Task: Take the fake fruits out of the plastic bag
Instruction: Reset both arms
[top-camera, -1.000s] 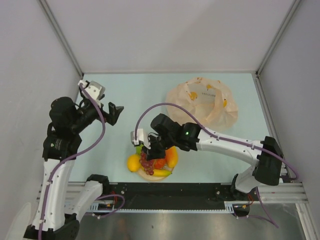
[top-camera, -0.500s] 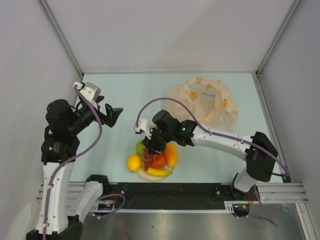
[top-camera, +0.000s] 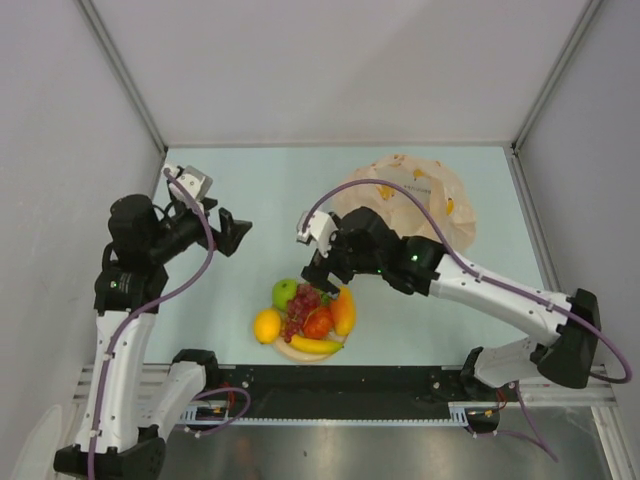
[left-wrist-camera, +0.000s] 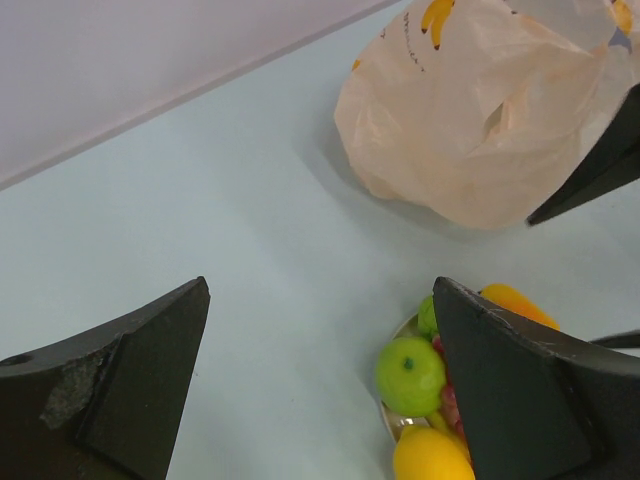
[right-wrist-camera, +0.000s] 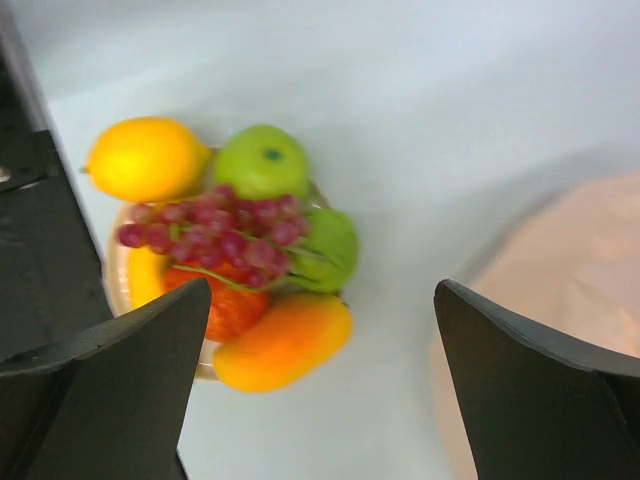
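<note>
The fake fruits lie piled on a round beige plate (top-camera: 284, 351): a green apple (top-camera: 285, 293), lemon (top-camera: 267, 325), dark red grape bunch (top-camera: 300, 308), tomato-like piece (top-camera: 318, 323), mango (top-camera: 343, 311) and banana (top-camera: 315, 345). The right wrist view shows the grapes (right-wrist-camera: 215, 225) draped over a second green apple (right-wrist-camera: 330, 250) beside the mango (right-wrist-camera: 285, 340). My right gripper (top-camera: 322, 275) (right-wrist-camera: 322, 290) hangs open and empty just above the plate's far edge. The plastic bag (top-camera: 405, 205) (left-wrist-camera: 480, 130) lies crumpled at the back right. My left gripper (top-camera: 235, 230) (left-wrist-camera: 320, 285) is open, held in the air left of the plate.
Grey walls close the table in at the back and both sides. The right arm reaches across from the near right corner, passing just in front of the bag. A black rail (top-camera: 350, 385) runs along the near edge, just in front of the plate.
My right gripper opened and let go of the grape bunch, which now rests on the fruit pile. It then rose and drew back toward the bag. The left arm shifted slightly.
</note>
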